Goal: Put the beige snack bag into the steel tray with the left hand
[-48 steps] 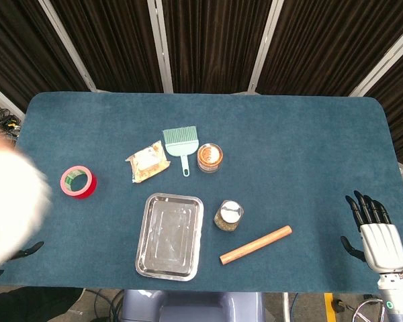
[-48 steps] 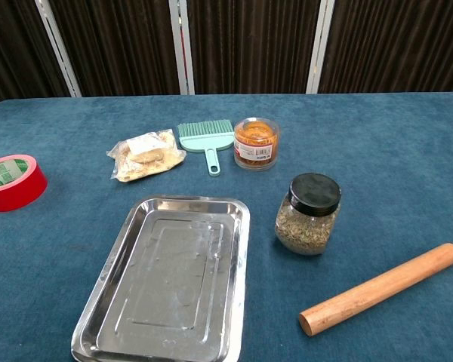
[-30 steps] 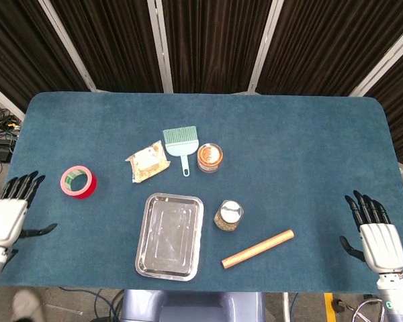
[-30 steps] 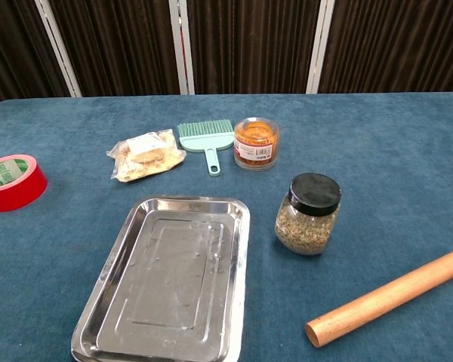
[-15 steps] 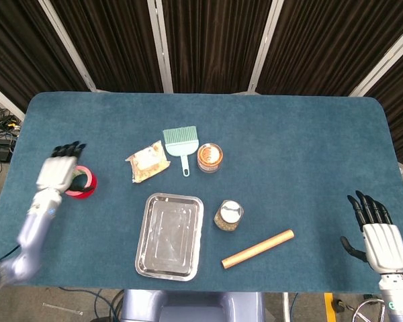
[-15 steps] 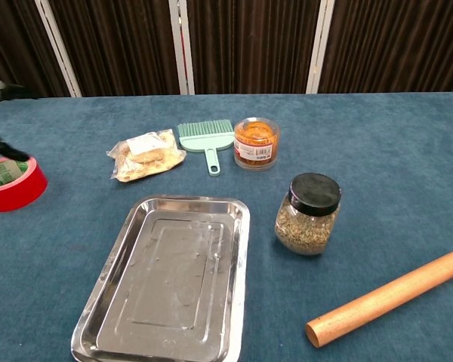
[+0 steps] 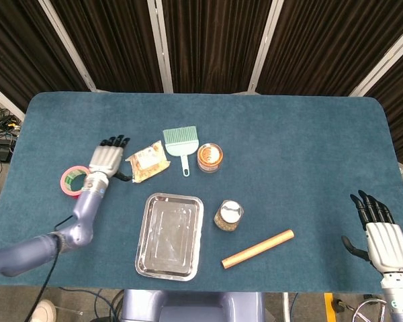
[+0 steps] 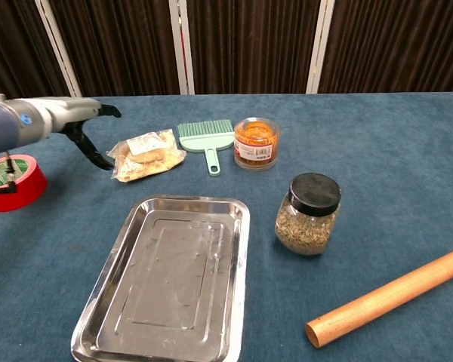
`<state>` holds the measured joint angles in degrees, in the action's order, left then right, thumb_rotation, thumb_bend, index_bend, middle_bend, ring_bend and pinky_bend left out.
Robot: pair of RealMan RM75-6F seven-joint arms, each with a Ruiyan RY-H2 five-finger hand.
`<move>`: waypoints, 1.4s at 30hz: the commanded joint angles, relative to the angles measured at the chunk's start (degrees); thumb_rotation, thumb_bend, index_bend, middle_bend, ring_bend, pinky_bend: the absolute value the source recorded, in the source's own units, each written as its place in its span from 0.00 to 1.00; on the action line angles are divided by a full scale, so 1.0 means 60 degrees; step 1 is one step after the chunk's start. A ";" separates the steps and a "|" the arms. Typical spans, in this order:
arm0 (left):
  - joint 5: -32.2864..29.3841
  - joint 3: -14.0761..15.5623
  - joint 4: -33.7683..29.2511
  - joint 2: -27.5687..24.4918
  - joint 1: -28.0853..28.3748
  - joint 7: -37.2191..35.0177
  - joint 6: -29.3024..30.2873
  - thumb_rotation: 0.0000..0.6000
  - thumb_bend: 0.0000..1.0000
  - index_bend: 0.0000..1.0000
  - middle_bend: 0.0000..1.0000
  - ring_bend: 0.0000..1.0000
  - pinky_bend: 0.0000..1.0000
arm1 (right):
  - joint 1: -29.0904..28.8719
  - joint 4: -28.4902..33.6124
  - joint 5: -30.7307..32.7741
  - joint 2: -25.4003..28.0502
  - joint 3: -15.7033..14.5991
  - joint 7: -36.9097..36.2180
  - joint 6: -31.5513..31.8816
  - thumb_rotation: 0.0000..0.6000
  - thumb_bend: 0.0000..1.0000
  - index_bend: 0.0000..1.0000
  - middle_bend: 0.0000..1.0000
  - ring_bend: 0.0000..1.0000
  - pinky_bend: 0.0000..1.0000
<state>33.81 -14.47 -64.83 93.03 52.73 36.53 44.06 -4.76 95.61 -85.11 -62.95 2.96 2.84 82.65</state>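
The beige snack bag point(image 7: 148, 163) point(image 8: 145, 154) lies on the blue table, just beyond the steel tray point(image 7: 169, 236) point(image 8: 170, 280). My left hand point(image 7: 107, 159) point(image 8: 74, 121) hovers right beside the bag's left end with fingers spread and nothing in it. Its thumb points toward the bag; whether it touches cannot be told. My right hand point(image 7: 381, 235) rests open at the table's near right corner, far from everything; the chest view does not show it.
A red tape roll point(image 7: 72, 182) point(image 8: 13, 182) sits left of my left arm. Behind the tray are a green brush point(image 7: 181, 145) point(image 8: 208, 138) and an orange jar point(image 7: 209, 157) point(image 8: 256, 142). A black-lidded jar point(image 7: 228, 215) point(image 8: 308, 214) and a wooden rolling pin point(image 7: 256, 247) point(image 8: 386, 299) lie right of the tray.
My left hand has swung in from the table's left edge, past the red tape, up to the snack bag's left end. The right hand has stayed put.
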 commanded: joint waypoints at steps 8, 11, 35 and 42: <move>0.0818 0.0079 0.1679 0.1562 0.0477 -0.0383 0.0650 1.00 0.36 0.58 0.59 0.52 0.59 | 0.0053 0.0077 0.0001 0.0076 -0.0028 -0.0086 0.0036 1.00 0.30 0.00 0.00 0.00 0.10; 0.1129 0.0034 0.1818 0.1703 0.0418 -0.0612 0.0913 1.00 0.39 0.66 0.67 0.61 0.66 | 0.0095 0.0106 0.0010 0.0101 -0.0029 -0.0126 0.0093 1.00 0.30 0.00 0.00 0.00 0.10; 0.6008 0.1569 -0.7324 -0.2830 -0.1884 -0.1484 0.3779 1.00 0.37 0.66 0.67 0.61 0.66 | 0.0196 -0.0107 -0.0061 -0.0052 0.0047 0.0403 0.0416 1.00 0.30 0.00 0.00 0.00 0.10; 0.6416 0.2292 -0.7687 -0.2860 -0.2198 -0.1290 0.3562 1.00 0.26 0.38 0.35 0.37 0.47 | 0.0222 -0.0119 -0.0121 -0.0069 0.0051 0.0496 0.0503 1.00 0.30 0.00 0.00 0.00 0.10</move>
<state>71.88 -1.45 -110.58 76.07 39.92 28.44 65.92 -3.44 94.91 -85.81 -63.35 3.26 5.79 85.65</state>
